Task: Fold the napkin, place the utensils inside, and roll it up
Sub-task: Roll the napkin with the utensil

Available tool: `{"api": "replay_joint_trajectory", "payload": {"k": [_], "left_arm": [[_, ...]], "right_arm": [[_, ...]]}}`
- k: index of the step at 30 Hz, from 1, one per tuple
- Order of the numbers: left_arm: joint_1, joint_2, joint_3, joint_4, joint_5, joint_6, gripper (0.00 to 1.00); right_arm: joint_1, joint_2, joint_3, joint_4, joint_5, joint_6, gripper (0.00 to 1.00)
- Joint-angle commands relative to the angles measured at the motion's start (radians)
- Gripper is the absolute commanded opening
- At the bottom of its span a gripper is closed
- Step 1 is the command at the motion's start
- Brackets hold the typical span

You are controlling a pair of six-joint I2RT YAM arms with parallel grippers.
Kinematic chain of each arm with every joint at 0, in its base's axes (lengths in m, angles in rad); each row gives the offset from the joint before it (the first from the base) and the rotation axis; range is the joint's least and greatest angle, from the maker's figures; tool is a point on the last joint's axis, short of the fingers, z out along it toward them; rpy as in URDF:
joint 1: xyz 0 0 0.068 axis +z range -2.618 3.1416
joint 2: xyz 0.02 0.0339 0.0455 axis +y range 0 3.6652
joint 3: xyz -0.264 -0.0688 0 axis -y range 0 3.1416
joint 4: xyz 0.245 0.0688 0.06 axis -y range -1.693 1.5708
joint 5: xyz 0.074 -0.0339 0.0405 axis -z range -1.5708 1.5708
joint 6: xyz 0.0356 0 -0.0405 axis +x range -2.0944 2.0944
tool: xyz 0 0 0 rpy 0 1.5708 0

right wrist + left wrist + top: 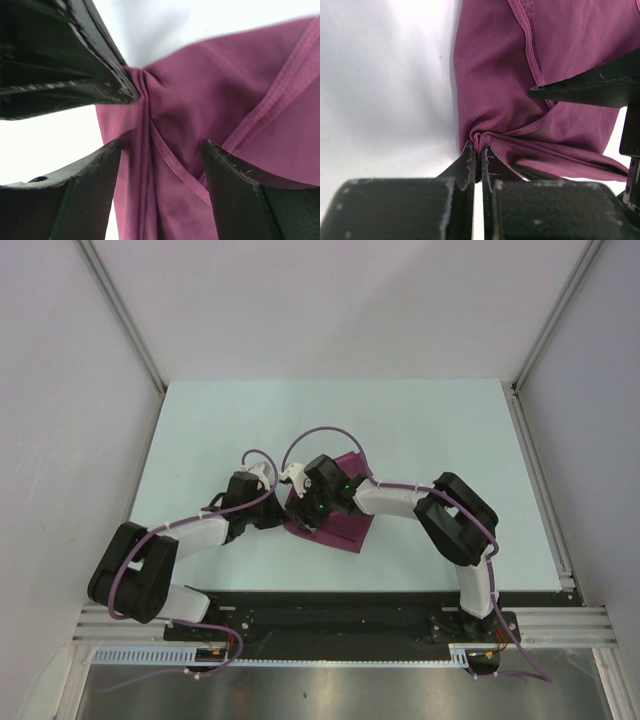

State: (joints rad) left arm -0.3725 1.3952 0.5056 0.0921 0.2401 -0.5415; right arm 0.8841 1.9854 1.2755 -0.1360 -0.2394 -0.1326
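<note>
At my left fingertips: the left gripper (479,145) is clamped tight on a bunched bit of the napkin (500,90), at its edge, with the cloth puckered right at the pinch. The rest of the napkin fans out ahead of that gripper and off to its right, lying on the table (400,430).

Just past the pinch, my right gripper (161,150) hangs over the same cloth. Its jaws are spread wide, one finger on each side of the crease that runs out of the pinch, gripping nothing. I can't tell if its tips touch the cloth.

The two grippers sit nearly tip to tip; left has the cloth, right is free.

Key relation: the cloth lies between the right fingers and beyond them, and the hem (277,87) runs diagonally away to that gripper's far right. I can't tell the napkin's long axis, since the arms cover most of it in the top view. The spoon is not in view anywhere.

My read: this is the folding stage, and the next grab looks like the right's, closing just beside the left's pinch.
</note>
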Motion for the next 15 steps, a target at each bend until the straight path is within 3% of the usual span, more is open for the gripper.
{"api": "replay_joint_trajectory", "payload": {"k": [1,15], "left_arm": [[0.006,0.005,0.042,0.020,0.010,-0.003,0.00],[0.006,0.011,0.044,0.020,0.007,-0.003,0.00]], "right_arm": [[-0.010,0.030,0.047,0.007,-0.063,0.001,0.71],[0.045,-0.002,-0.004,-0.010,-0.107,0.027,0.70]]}}
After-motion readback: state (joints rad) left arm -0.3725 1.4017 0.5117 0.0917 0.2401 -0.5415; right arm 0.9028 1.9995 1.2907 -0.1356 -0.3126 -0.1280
